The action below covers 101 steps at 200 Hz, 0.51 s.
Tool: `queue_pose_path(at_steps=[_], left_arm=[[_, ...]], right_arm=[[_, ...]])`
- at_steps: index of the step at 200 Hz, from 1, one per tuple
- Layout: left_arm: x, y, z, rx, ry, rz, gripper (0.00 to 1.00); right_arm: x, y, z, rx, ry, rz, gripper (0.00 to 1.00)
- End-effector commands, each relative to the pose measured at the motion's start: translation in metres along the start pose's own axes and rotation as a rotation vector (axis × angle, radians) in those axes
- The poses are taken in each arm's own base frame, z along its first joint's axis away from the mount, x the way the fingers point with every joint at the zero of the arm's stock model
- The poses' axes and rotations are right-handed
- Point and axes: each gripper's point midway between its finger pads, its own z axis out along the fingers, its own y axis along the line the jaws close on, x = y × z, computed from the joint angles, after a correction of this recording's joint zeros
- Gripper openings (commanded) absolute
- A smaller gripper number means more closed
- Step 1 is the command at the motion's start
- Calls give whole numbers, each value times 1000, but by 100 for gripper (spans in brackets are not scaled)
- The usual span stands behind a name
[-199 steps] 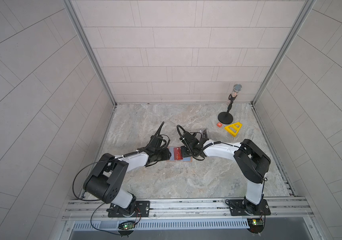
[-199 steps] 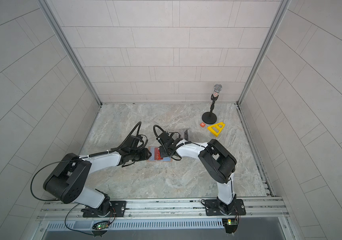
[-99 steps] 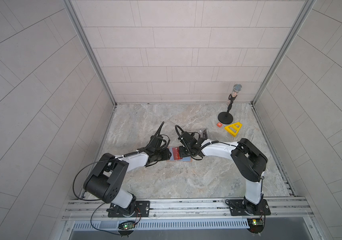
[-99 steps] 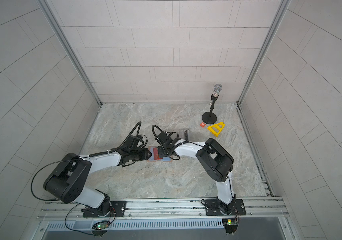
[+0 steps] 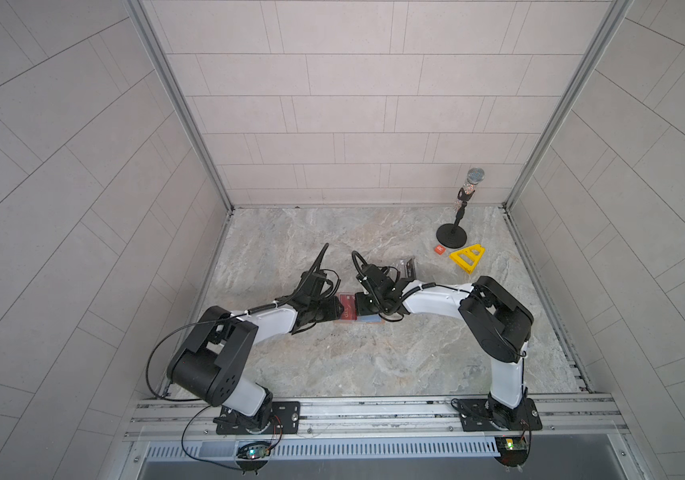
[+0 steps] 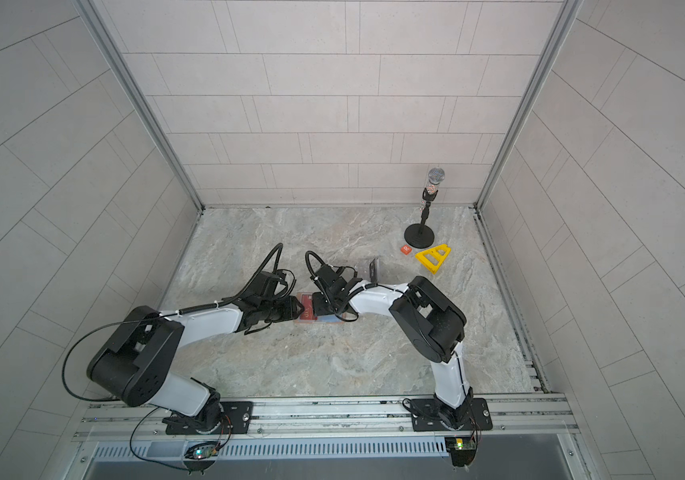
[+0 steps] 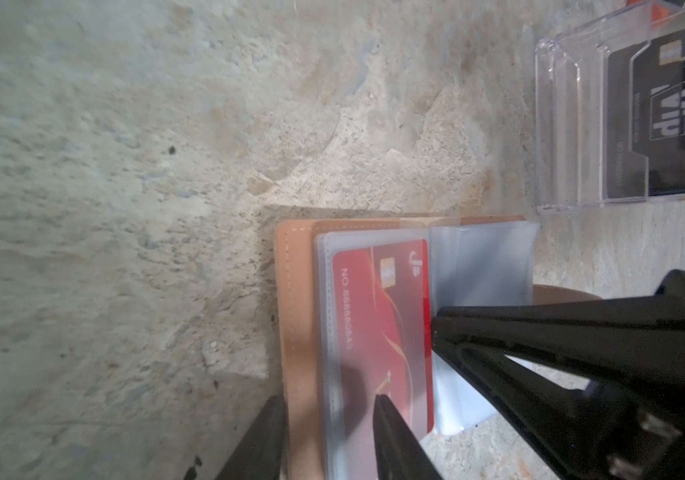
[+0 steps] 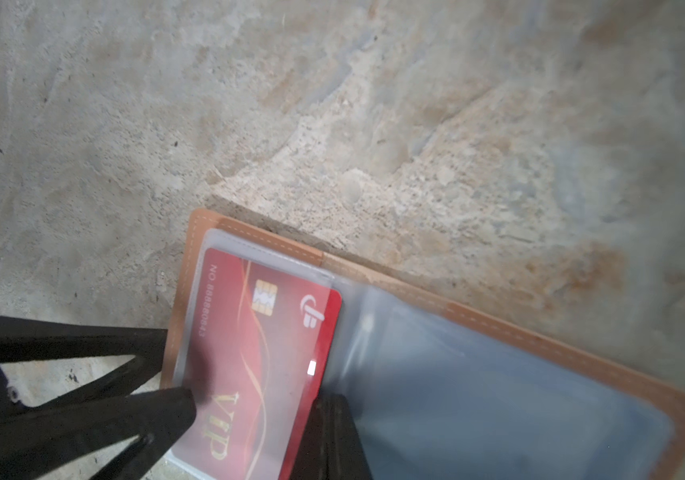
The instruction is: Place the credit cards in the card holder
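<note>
In both top views the marble surface (image 5: 374, 365) (image 6: 332, 361) is shut in by tiled walls (image 5: 332, 104) at the back and sides and by a metal rail (image 5: 374, 409) along the lower edge. The card holder (image 5: 369, 320) (image 6: 328, 319) lies open just left of centre, with bare stone all round it, widest toward the rail. The left claw (image 5: 338, 309) (image 6: 301, 307) and right claw (image 5: 359, 309) (image 6: 315, 305) meet over it from either side. A clear box (image 5: 409, 269) (image 6: 373, 269) stands just above and right of it. A microphone stand (image 5: 451, 237), an orange tile (image 5: 439, 249) marked "R" and a yellow triangle (image 5: 467, 257) sit close together at upper right.

In the left wrist view the left claw (image 7: 327, 397) has its jaws apart: one finger is off the holder's tan edge (image 7: 290, 311) and the other rests on the plastic sleeve (image 7: 482, 266) over the red card (image 7: 382, 324). The right claw (image 7: 436, 332), jaws together, meets that card's bare edge; whether it pinches the card I cannot tell. A black card (image 7: 664, 108) reading "vip" stands in the clear box (image 7: 561, 124).

In the right wrist view the red card (image 8: 266, 353) sits mostly inside the sleeve and shows a chip, gold "VIP" and "NO" followed by a run of eights. The holder's other half looks bluish and blurred.
</note>
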Motion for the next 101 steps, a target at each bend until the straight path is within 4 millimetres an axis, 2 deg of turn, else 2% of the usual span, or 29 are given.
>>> queue_pose_path(at_steps=[1, 101], left_arm=[[39, 28, 6, -91, 121, -41, 42], [40, 28, 6, -83, 124, -43, 42]], right_arm=[[18, -4, 5, 0, 51, 17, 2], [18, 6, 5, -62, 42, 31, 2]])
